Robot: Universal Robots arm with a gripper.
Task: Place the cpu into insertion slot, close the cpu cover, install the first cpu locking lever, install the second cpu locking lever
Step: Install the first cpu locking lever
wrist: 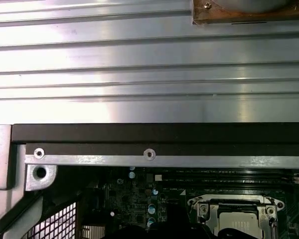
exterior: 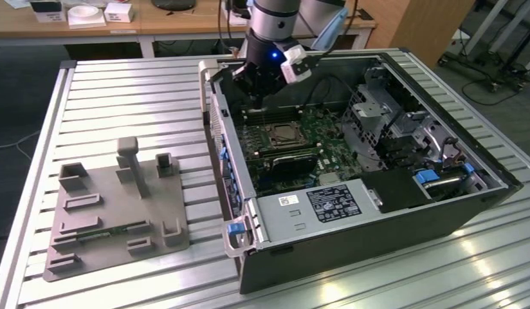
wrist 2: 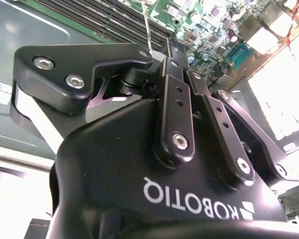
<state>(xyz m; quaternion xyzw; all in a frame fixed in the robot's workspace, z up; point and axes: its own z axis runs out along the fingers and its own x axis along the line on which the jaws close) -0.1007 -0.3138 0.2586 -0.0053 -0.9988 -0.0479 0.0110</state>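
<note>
In the exterior view, the arm's black two-fingered gripper (exterior: 259, 102) is hanging inside the open black computer case (exterior: 377, 238), which is lying on the slatted aluminium table (exterior: 128, 103). Its tip is hovering over the green motherboard (exterior: 327, 129), near the far edge of the insertion slot (exterior: 267, 137), the square socket with a silvery metal rim. The cpu (exterior: 285, 134), a small flat square chip with a silvery top, is sitting inside that slot. A grey moulded fixture tray (exterior: 102, 219) is lying well apart on the exterior view's left.

In the second wrist view, the gripper's fingers (wrist 2: 172, 99) are pressing together at their tips. A thin silvery rod (wrist 2: 148, 30) is rising just beside them, in front of the long dark memory slots (wrist 2: 104, 20). Whether the fingers are pinching it cannot be told.

In the first wrist view, the cpu cover (wrist: 202, 209), a thin silvery frame plate with a square cut-out, is appearing to lie flat around the chip's pale top.

Judging from this, placing the chip and closing the cover are looking done, and the lever work is the step in hand. It is calling for a careful sideways-and-down push on a thin, springy lever, keeping the tips from slipping off it and from scraping the board's components.
</note>
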